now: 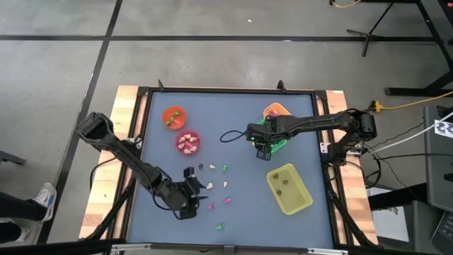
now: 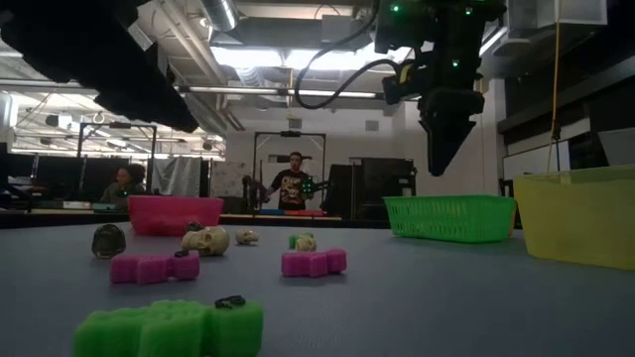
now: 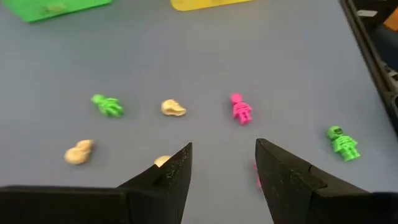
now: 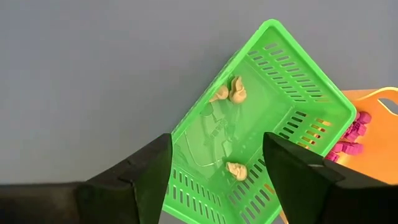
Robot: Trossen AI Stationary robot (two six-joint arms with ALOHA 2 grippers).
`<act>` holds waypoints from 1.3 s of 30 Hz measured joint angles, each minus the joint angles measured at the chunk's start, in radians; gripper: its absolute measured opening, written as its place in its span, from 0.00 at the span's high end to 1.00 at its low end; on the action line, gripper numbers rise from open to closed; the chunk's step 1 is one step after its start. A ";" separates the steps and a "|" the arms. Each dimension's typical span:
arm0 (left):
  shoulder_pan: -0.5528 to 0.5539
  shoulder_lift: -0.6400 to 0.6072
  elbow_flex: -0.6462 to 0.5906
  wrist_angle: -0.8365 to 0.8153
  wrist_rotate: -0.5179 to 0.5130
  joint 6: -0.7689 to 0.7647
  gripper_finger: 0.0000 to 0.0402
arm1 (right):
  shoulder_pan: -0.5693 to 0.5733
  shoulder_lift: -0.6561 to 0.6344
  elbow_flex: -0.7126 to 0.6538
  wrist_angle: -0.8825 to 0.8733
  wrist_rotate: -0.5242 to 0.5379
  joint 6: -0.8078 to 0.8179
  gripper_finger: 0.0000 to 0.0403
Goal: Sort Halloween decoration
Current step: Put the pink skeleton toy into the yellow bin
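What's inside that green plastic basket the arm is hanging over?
Three cream-white skull trinkets lie on the floor of the green slotted plastic basket: two touching, one apart. The open right gripper hides the basket's near corners.

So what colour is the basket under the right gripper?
Bright green basket, with cream skulls inside; the right wrist view shows it best.

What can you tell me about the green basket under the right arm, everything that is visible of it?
The green basket is a rectangular tray that looks like bright plastic, with slotted walls and a smooth, glossy floor. It stands flat on the blue-grey table, beside an orange tray holding pink trinkets. Inside lie three cream-white trinkets: two close together near one corner, one apart. The right gripper hangs above it with fingers open, holding nothing and not touching it.
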 joint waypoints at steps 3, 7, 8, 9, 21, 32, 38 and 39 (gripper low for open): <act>-0.012 0.045 0.000 0.069 0.000 0.000 0.60 | 0.000 0.000 0.000 0.017 0.000 0.000 0.38; -0.029 0.104 0.000 0.164 0.001 0.001 0.60 | 0.000 0.000 0.000 0.056 0.000 0.000 0.38; -0.033 0.118 0.000 0.181 0.001 0.001 0.60 | 0.000 0.000 0.000 0.065 0.000 0.000 0.38; -0.037 0.132 0.000 0.192 0.001 0.001 0.60 | 0.000 0.000 0.000 0.072 0.000 0.000 0.38; -0.077 0.294 0.000 0.342 0.002 0.001 0.60 | 0.000 0.000 0.000 0.130 0.000 0.000 0.38; -0.078 0.385 0.002 0.369 0.000 0.000 0.60 | 0.000 0.000 0.000 0.130 0.000 -0.001 0.38; -0.083 0.388 0.002 0.366 -0.015 0.001 0.60 | 0.000 0.000 0.000 0.130 0.000 -0.001 0.38; -0.083 0.388 0.002 0.365 -0.015 0.001 0.61 | 0.000 0.000 0.000 0.130 0.000 -0.001 0.38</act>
